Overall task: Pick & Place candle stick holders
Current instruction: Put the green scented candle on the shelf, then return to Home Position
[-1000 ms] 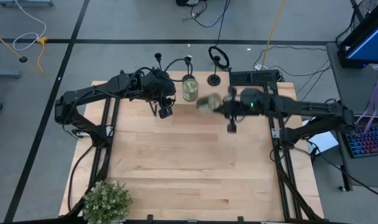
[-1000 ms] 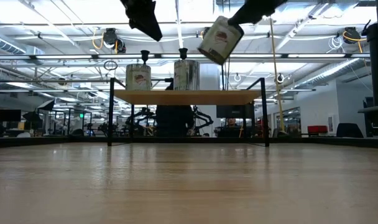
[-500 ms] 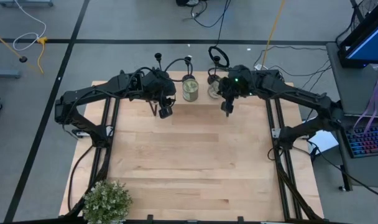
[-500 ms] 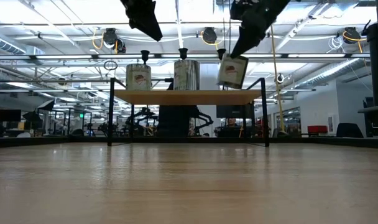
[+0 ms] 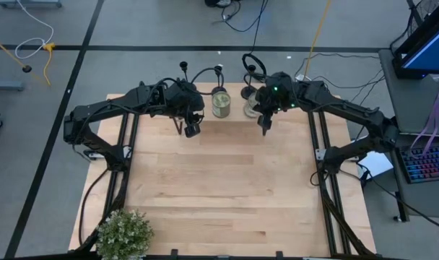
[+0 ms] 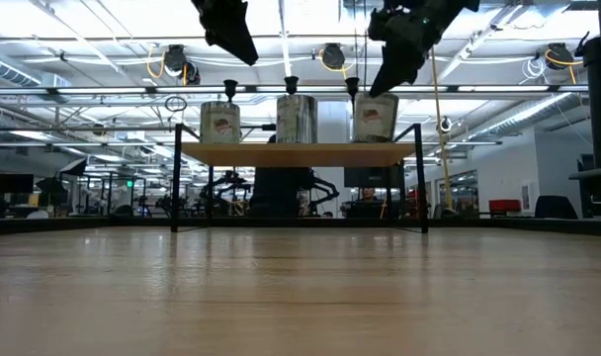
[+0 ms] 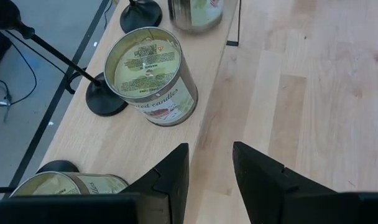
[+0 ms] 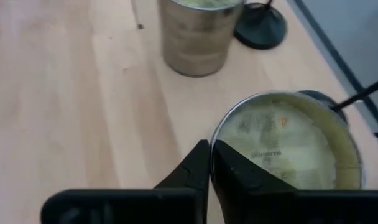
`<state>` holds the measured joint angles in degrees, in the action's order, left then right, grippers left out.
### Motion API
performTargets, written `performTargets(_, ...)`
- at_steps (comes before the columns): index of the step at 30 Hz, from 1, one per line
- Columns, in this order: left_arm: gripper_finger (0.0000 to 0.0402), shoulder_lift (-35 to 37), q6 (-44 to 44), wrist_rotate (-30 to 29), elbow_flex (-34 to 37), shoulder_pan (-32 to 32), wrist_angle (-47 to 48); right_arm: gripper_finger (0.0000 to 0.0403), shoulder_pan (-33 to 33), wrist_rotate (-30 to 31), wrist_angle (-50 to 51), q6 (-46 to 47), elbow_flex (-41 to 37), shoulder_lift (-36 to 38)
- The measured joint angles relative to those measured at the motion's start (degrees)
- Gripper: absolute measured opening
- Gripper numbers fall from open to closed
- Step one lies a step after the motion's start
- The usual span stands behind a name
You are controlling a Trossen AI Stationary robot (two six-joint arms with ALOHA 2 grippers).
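Observation:
Three black candle stick holders [image 6: 292, 87] stand on their disc bases at the back of a raised shelf [image 6: 281, 154] at the table's far edge; two bases show in the high view [image 5: 248, 92]. Three metal candle tins stand before them. My right gripper [image 8: 209, 152] is shut on the rightmost tin [image 8: 288, 143], which also shows in the low view [image 6: 375, 117]. My left gripper [image 7: 211, 165] is open and empty, above the table just to the near left of the middle tin [image 7: 153, 78]. It also shows in the high view [image 5: 192, 130]. My right gripper pinches the tin's rim [image 8: 217, 127] on the side toward the open table. One finger [image 8: 232, 171] is over the tin's inside and the other is outside. The fingers slant down from above [image 6: 385, 79]. The tin stands upright on the shelf.
The middle tin [image 5: 220, 103] stands close to the left of the held one. The leftmost tin [image 6: 219, 121] stands under my left arm. A leafy potted plant [image 5: 123, 232] sits at the near left corner. Bare wood [image 5: 227, 180] lies between.
My right gripper has carried the tin toward the table's far edge and down. The tin hung tilted in the air; now it stands upright on the shelf, right of the middle tin.

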<state>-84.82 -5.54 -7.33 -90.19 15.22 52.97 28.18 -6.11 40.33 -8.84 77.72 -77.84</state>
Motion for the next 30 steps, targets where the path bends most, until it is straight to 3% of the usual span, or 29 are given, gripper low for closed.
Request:
performTargets(11, 0.0131, 0.0, -0.1, 0.0, 0.0, 0.0, 0.5, 0.0033, 1.5, 0.0, -3.2, -0.4, -0.4, 0.0)
performTargets(21, 0.0131, 0.4, -0.6, -0.2, 0.0, 0.0, 2.5, 0.0079, 1.4, 0.1, -7.6, -0.9, -0.5, 1.6)
performTargets(25, 0.0131, 3.5, 0.0, -1.3, 0.0, 0.0, 5.4, 0.0086, 1.0, 0.0, -6.8, -0.7, -0.5, 5.6)
performTargets(30, 0.0131, 12.3, -1.8, -2.1, 1.7, 0.0, 4.9, 0.0084, -1.2, -0.2, -4.3, -2.2, -2.2, 12.1)
